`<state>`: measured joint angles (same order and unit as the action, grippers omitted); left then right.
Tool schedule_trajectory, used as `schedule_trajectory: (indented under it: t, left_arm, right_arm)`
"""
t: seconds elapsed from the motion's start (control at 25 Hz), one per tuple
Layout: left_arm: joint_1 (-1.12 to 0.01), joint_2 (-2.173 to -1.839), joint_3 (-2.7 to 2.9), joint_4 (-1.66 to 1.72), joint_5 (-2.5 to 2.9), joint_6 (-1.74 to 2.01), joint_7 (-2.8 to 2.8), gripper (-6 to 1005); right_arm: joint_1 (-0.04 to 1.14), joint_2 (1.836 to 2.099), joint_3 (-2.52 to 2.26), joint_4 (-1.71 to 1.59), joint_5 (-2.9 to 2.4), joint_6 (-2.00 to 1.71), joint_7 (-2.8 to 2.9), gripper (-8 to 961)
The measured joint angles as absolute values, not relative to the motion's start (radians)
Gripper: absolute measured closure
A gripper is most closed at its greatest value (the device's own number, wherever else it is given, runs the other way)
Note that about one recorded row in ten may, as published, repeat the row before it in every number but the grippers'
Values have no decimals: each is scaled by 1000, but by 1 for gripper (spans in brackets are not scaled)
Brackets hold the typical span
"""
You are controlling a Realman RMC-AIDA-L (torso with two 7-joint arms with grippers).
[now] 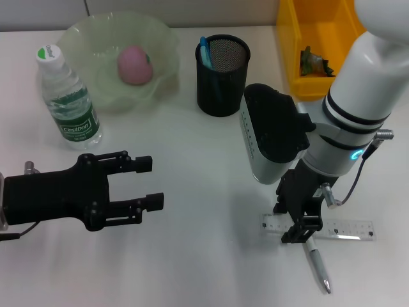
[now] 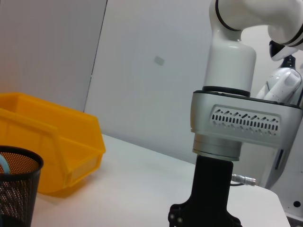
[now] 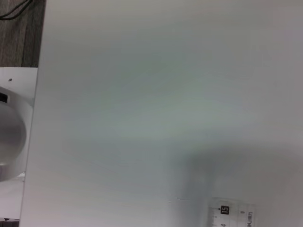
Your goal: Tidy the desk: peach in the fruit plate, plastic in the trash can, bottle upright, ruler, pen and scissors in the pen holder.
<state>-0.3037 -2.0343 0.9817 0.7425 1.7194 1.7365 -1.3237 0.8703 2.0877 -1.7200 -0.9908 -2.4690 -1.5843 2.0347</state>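
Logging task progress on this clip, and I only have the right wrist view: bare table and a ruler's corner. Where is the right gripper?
Observer: The right gripper is low over one end of the ruler, right by a pen lying on the table.
Operator: Peach done?
Observer: Yes, the peach sits in the fruit plate.
Operator: Left arm?
Observer: The left gripper hangs open and empty in front of the upright bottle.

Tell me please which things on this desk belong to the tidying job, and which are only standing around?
Belong to the job:
peach in the fruit plate
bottle, upright
pen holder
yellow trash can
ruler
pen
right gripper over the ruler and pen

Just there:
left gripper, open, idle above the table
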Motion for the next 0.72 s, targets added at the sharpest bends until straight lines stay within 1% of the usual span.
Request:
schedule_trajectory:
  t: [0.16, 0.36, 0.6, 0.72]
  left_arm:
    - [-304, -2036, 976, 742, 1719, 1736, -1324, 275]
    - [-304, -2036, 975, 742, 1720, 1736, -1324, 275]
    - [-304, -2038, 966, 742, 1722, 1736, -1324, 275]
    - [-304, -2039, 963, 742, 1722, 1736, -1323, 276]
  right_arm:
    - [870, 2088, -1726, -991, -2459, -1584, 2035, 331]
    - [870, 2088, -1726, -997, -2459, -1584, 2035, 468]
    - [866, 2088, -1724, -1000, -2459, -1579, 2035, 568]
    - [855, 2087, -1712, -1015, -2453, -1575, 2035, 570]
